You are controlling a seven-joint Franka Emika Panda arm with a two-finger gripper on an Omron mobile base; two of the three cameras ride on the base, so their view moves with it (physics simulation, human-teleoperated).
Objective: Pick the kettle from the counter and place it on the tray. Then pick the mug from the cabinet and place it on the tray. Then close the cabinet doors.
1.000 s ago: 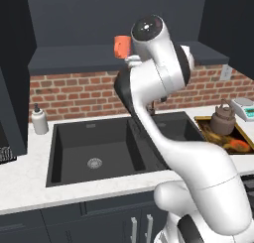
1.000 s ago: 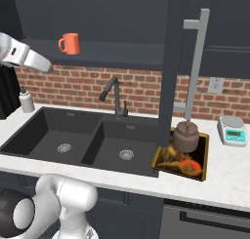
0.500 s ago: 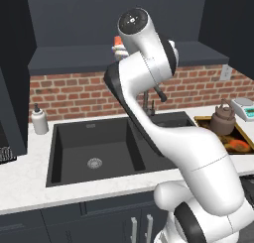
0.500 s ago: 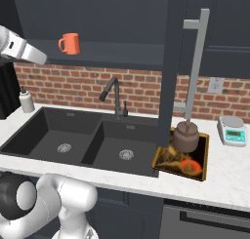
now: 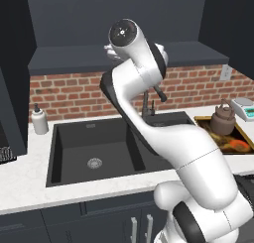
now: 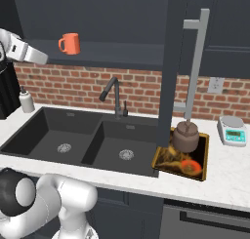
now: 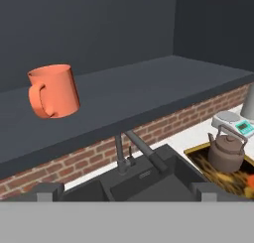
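The orange mug (image 7: pixel 52 91) stands upright on the dark shelf (image 7: pixel 149 88) of the open cabinet, handle turned to the left in the hand view. My gripper (image 7: pixel 126 193) is open, its fingertips (image 7: pixel 47 192) wide apart, level with the shelf and some way short of the mug, with nothing between them. In the right base view the mug (image 6: pixel 70 43) sits just right of my white hand (image 6: pixel 27 51). The brownish kettle (image 6: pixel 185 138) rests on the golden-brown tray (image 6: pixel 164 161), seen also as kettle (image 5: pixel 222 120) on tray (image 5: pixel 213 138). In the left base view my arm hides the mug.
The open right cabinet door (image 6: pixel 173 62) with its long silver handle (image 6: pixel 195 62) hangs over the tray. A black double sink (image 6: pixel 73 143) with a faucet (image 6: pixel 113 94) lies below. A white scale (image 6: pixel 233 130) stands right of the tray, a soap bottle (image 6: pixel 25 100) at far left.
The arm's upper joints have swung left and now cover the mug in the left base view. The hand rose slightly beside the mug. The gripper stayed open; kettle and mug are unmoved.
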